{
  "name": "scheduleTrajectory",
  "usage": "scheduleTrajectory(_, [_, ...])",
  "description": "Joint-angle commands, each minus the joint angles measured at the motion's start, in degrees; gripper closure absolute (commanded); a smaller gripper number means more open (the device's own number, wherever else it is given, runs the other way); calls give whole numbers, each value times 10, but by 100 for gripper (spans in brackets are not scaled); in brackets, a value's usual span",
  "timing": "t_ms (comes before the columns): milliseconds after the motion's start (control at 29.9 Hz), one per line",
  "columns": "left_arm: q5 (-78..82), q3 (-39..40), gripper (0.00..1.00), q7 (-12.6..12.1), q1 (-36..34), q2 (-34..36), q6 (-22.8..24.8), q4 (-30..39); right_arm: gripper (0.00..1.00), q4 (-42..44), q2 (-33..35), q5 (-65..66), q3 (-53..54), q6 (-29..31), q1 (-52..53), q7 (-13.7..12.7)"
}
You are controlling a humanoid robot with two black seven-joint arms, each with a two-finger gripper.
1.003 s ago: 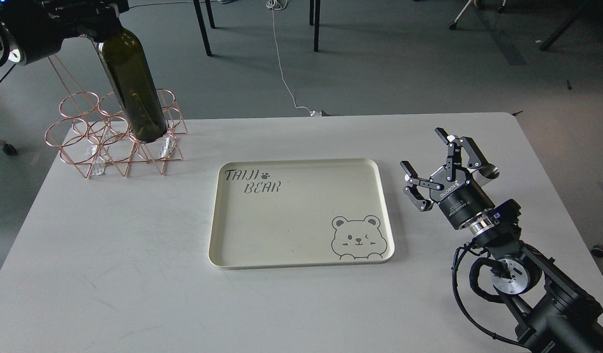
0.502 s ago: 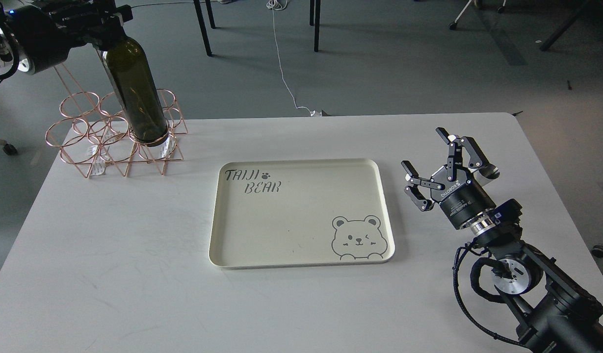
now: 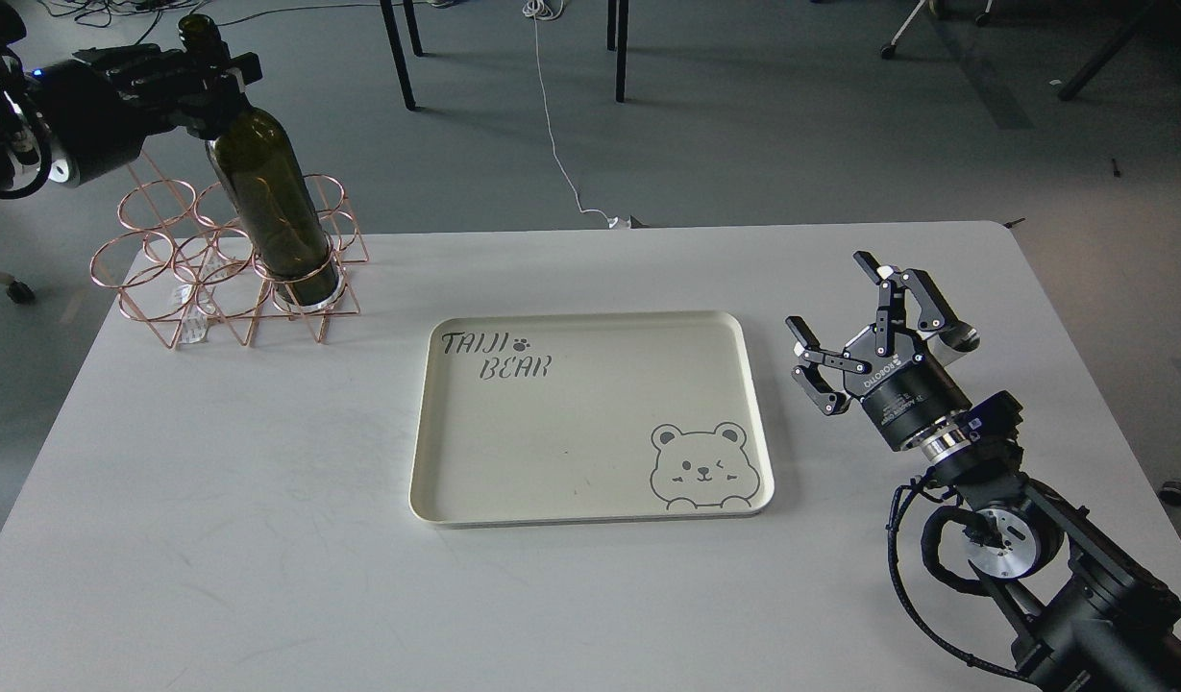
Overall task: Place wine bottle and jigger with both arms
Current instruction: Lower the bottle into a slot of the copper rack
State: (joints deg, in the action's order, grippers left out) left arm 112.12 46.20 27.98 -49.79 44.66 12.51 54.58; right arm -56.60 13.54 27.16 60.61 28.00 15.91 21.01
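Grey floor with chair legs and a white cable across the top of the frame; white surface [image 3: 263,538] fills the lower part. Cream tray [image 3: 590,500] with a bear drawing and "TAIJI BEAR" lettering sits at centre, nothing in it.

Upper left: copper wire rack [image 3: 158,279] stands on the far left corner of the surface. Wine bottle [image 3: 268,197] stands in the rack's front right ring, tilted, neck leaning toward the upper left corner. Left pincer [image 3: 201,82] is clamped around the bottle's neck just below the mouth; bottle top shows above it.

Right side: right pincer [image 3: 845,332] is held above the surface, just right of the tray's right edge, fingers [image 3: 809,377] spread wide, gripping nothing. A small shiny metal item shows directly behind its upper finger linkage, probably the jigger [image 3: 957,338], mostly hidden by the pincer; cannot tell whether it touches the finger. Right arm runs down to the lower right corner with a black cable looped beside it.
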Motion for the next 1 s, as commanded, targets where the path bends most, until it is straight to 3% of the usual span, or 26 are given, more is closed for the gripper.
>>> scheduleTrajectory(0, [-1, 0, 68, 0, 4, -4, -3, -6, 1, 0, 0, 0, -1, 0, -1, 0])
scheduleTrajectory(669, [-1, -24, 64, 0, 10, -27, -20, -47, 1, -7, 0, 0, -1, 0, -10, 0])
scheduleTrajectory(803, [-1, -24, 48, 0, 10, -27, -20, -47, 1, -9, 0, 0, -1, 0, -12, 0])
scheduleTrajectory(903, [-1, -25, 15, 0, 10, -27, -20, -47, 1, -9, 0, 0, -1, 0, -12, 0])
scheduleTrajectory(970, [-1, -25, 14, 0, 10, -27, -20, -47, 1, -9, 1, 0, -1, 0, -12, 0])
